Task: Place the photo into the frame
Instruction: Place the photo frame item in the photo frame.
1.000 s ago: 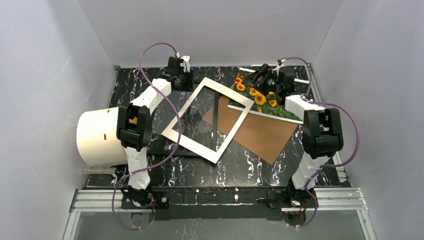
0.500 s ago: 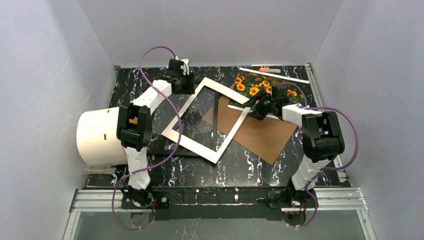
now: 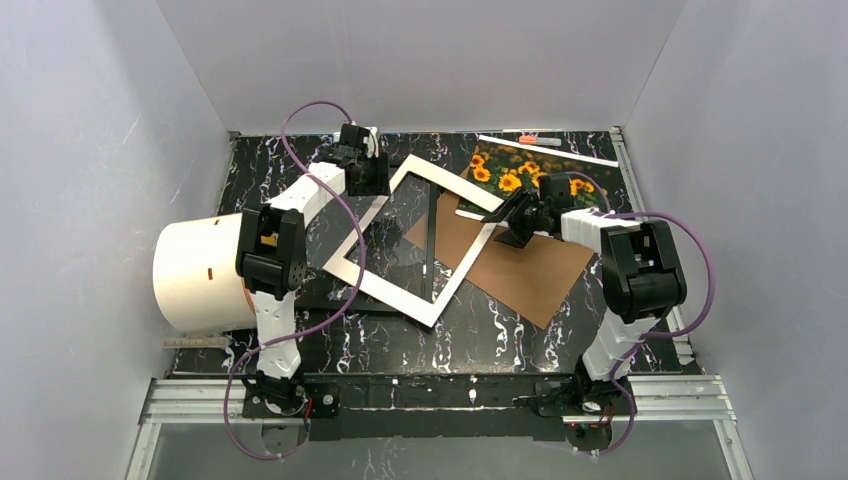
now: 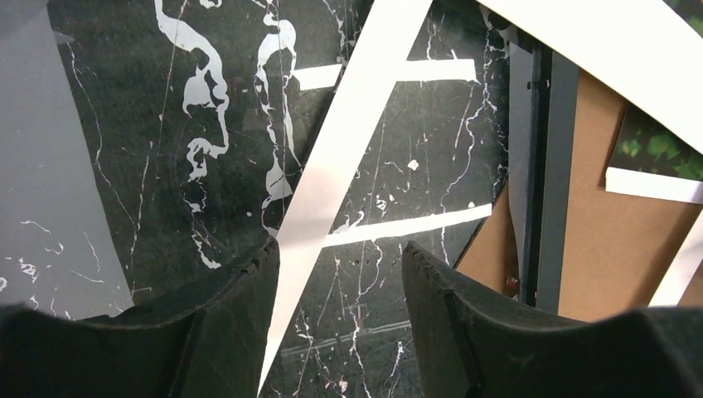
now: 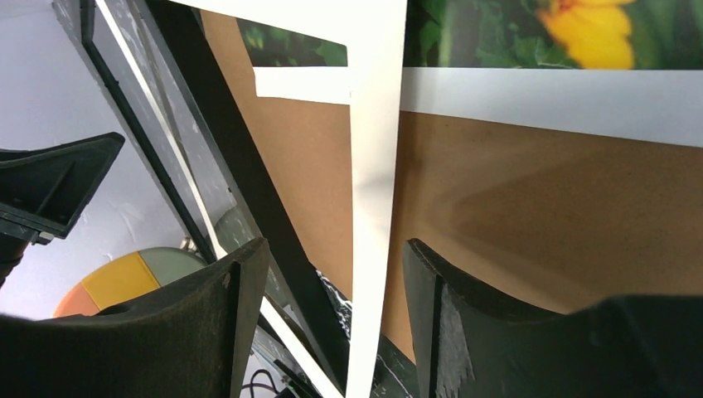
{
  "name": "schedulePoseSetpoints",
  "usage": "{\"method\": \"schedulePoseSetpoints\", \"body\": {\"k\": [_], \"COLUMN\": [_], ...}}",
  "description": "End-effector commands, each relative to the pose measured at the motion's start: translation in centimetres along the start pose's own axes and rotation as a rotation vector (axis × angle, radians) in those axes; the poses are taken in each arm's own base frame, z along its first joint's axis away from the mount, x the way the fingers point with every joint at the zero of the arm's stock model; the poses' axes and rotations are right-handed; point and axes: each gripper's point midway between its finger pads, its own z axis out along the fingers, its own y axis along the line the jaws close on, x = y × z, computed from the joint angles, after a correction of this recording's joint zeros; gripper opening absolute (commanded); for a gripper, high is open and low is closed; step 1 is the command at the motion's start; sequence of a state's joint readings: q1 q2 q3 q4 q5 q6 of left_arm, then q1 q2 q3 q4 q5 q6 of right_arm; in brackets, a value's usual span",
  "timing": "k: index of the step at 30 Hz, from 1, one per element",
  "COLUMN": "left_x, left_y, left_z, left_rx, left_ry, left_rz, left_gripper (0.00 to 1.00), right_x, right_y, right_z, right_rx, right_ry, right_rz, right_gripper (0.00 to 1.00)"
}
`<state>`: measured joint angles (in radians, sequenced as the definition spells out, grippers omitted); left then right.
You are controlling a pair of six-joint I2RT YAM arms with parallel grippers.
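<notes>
The sunflower photo (image 3: 505, 177) lies face up at the back right, its near edge on the brown backing board (image 3: 525, 268). It also shows in the right wrist view (image 5: 580, 33). The black frame (image 3: 432, 245) lies mid-table under a tilted white mat border (image 3: 385, 290). My left gripper (image 3: 377, 182) is open at the mat's far-left side, and the mat strip (image 4: 327, 191) runs between its fingers (image 4: 224, 323). My right gripper (image 3: 508, 222) is open at the mat's right corner, with the mat edge (image 5: 377, 207) between its fingers (image 5: 464, 315), above the board (image 5: 539, 224) and frame bar (image 5: 249, 207).
A large white cylinder (image 3: 195, 275) lies at the left table edge beside the left arm. A thin white strip with an orange bit (image 3: 545, 143) lies along the back right. A ruler (image 3: 195, 342) lies at the front left. Grey walls close in three sides.
My right gripper has come off the photo at the back and moved left and nearer, down to the mat's right corner. The photo now shows uncovered. The left arm has barely moved.
</notes>
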<state>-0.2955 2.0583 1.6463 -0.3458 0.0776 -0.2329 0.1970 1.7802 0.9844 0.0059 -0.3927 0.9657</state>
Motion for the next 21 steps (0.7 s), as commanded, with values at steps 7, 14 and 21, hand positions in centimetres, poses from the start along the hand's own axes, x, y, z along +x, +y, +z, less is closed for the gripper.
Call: {"method": "schedulePoseSetpoints", "body": {"k": [7, 14, 21], "left_x": [1.3, 0.4, -2.1], "left_y": [0.8, 0.8, 0.6], "left_z": [0.3, -0.4, -2.9], "left_rx": [-0.025, -0.037, -0.064], "left_ry": [0.04, 0.02, -0.025], "left_rz": [-0.018, -0.024, -0.046], "left_gripper": [0.55, 0.56, 0.56], "right_x": [1.0, 1.8, 1.2], "right_y": [-0.1, 2.1, 4.8], "right_z": [2.8, 3.5, 2.3], "right_rx": [-0.083, -0.262, -0.368], "right_ry": [0.061, 0.081, 0.052], "right_rz": [-0.054, -0.139, -0.202], "right_gripper": [0.66, 0.48, 0.11]}}
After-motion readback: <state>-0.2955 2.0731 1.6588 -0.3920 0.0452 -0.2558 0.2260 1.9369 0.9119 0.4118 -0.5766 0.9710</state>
